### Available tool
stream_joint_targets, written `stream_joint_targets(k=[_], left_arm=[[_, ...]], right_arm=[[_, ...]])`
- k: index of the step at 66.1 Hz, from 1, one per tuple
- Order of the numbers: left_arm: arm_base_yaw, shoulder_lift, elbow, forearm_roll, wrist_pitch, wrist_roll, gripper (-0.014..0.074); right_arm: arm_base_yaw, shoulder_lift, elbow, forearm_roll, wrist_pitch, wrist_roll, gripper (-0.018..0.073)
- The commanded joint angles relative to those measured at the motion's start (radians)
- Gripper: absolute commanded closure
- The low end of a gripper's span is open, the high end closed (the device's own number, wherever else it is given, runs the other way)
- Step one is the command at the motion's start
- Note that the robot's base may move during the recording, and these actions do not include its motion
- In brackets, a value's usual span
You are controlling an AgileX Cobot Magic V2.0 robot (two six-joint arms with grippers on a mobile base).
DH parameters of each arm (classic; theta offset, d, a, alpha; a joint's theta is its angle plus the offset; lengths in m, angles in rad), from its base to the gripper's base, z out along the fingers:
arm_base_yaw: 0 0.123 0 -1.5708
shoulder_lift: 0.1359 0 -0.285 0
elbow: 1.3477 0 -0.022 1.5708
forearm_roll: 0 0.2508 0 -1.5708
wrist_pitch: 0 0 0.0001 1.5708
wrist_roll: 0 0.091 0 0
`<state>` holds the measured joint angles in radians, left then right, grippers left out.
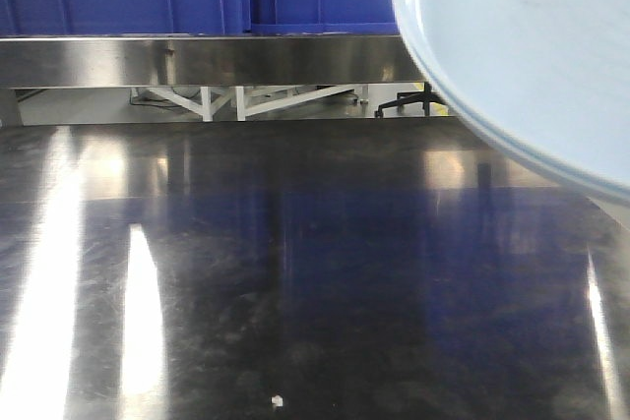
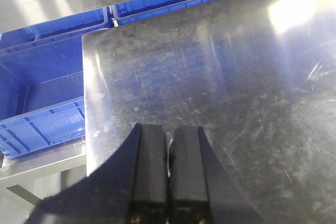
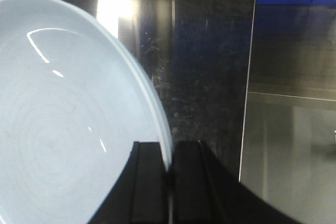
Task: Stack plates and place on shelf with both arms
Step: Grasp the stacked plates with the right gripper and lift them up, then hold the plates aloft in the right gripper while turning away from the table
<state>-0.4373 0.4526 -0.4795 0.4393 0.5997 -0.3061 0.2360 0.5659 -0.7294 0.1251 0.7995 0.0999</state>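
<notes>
Right end effector [image 3: 169, 153] pinches the plate [image 3: 63, 129] by its rim, apparently tilted.

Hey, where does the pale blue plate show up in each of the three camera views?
Front view: the plate fills the upper right corner, cut off by the top and right edges.
Left wrist view: not in it; only the shut left gripper above the steel table.
Right wrist view: the plate fills the left half, its rim pinched in the right gripper.
Shared landmark: the scratched steel table, seen in all three.
</notes>
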Motion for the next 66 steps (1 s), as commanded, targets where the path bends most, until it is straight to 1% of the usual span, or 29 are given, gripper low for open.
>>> stream_joint_targets(k=[1,66], left_arm=[[-0.002,0.004,-0.027,0.011,-0.076,-0.004,0.0513],[-0.002,0.004,-0.027,0.011,-0.076,-0.004,0.0513]], right_arm=[[-0.005,0.0,-0.028,0.014,-0.082,-0.006,0.0503],[-0.005,0.0,-0.028,0.014,-0.082,-0.006,0.0503]])
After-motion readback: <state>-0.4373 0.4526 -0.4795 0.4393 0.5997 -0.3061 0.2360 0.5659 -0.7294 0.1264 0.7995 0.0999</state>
